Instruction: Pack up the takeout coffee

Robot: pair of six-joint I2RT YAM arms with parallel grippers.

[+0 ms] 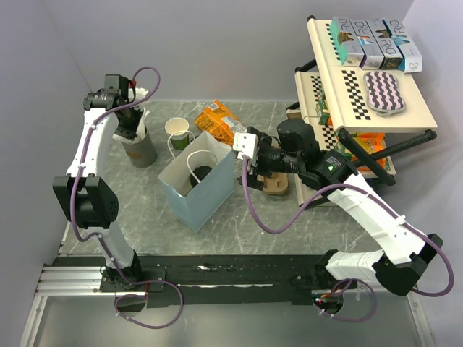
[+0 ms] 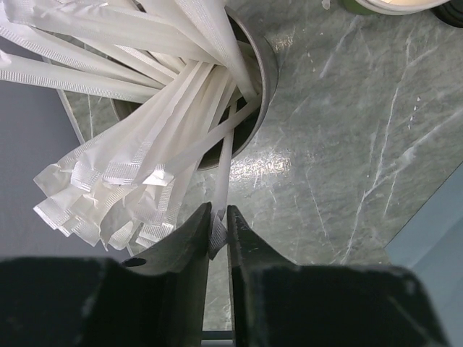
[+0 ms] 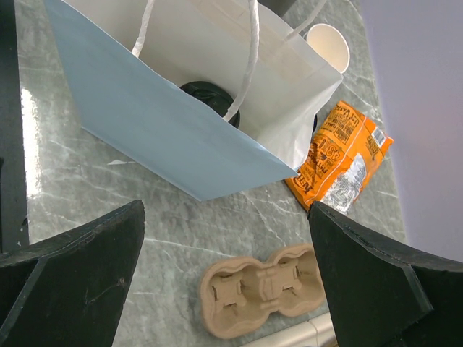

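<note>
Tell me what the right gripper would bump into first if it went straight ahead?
Most likely the side of the light-blue paper bag, though the right gripper tilts downward, so the grey marble table might come first.

The paper bag (image 1: 206,195) is showing pale blue outside and white within — the takeout coffee (image 3: 206,95) is showing its black lid inside it. On the far side the snack packet (image 1: 221,121) is glowing orange, and the table (image 1: 217,246) is running grey-green with pale marble veins.
</note>
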